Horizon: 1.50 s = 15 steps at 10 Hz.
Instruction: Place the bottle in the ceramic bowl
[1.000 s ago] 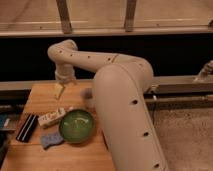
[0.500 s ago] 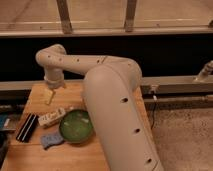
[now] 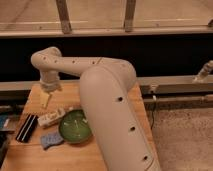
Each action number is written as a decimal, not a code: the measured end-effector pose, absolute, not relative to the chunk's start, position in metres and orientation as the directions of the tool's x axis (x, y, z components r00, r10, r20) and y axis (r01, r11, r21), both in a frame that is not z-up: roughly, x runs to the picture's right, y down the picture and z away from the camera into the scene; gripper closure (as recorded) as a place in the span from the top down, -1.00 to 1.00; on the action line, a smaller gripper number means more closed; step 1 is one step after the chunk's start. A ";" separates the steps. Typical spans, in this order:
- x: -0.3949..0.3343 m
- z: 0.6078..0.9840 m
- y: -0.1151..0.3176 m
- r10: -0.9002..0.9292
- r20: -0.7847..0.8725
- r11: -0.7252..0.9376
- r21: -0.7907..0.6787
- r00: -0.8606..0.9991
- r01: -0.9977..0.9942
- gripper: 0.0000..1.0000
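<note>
**A:** Bottle, where is it sitting?

**B:** The bottle [image 3: 50, 118] is lying on its side on the desk [image 3: 30, 160], just beside the bowl [image 3: 75, 126], at its left rim. I can't tell if they're touching. It isn't in the bowl yet.

**A:** Hand?

**B:** The hand [image 3: 46, 99] is hanging over the back-left of the desk, behind the bottle and apart from it. I can't tell whether it's open or closed. The bottle is lying free, so it isn't holding that.

**A:** Handling?

**B:** I'm guessing it's light, stiff and smooth. It's round too, so it's probably rolling if nudged. I'd be taking it at mid-body, gripping across the long axis, coming from above. The bowl is looking hard and glossy, so I'd be lowering the bottle in, not dropping it, or it's sliding and clinking.

**A:** Anything changing from earlier?

**B:** Yes. A second ago the hand was sitting further right, nearer the desk's middle. It's been swinging left and dipping a little, and the arm [image 3: 107, 100] is swinging with it. The bottle and bowl aren't shifting, and neither are the black bar [image 3: 26, 128] and the blue cloth [image 3: 50, 139].
</note>
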<state>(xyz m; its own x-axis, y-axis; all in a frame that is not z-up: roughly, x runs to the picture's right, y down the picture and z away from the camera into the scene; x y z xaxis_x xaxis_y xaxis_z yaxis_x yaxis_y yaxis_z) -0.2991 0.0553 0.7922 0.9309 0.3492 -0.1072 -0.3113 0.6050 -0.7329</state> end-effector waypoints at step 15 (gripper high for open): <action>-0.305 0.829 0.139 0.337 -0.144 0.602 -0.727 0.930 -0.331 0.60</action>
